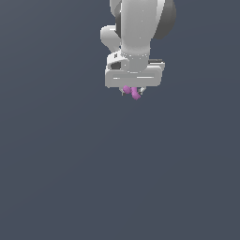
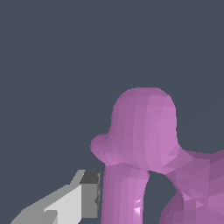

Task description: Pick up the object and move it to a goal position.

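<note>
The object is a tiny pink-magenta piece with two stubby prongs. It pokes out just under the white hand of my gripper, near the top centre of the exterior view. The wrist view is largely taken up by the object, a rounded lobed shape with a stem. One grey-white finger presses against the side of that stem, while the other finger is hidden behind the pink body. The gripper is shut on the object.
A plain dark blue-grey ground is all that shows around the arm. No other objects, containers or edges appear in either view. The white arm links rise out of the exterior view's top.
</note>
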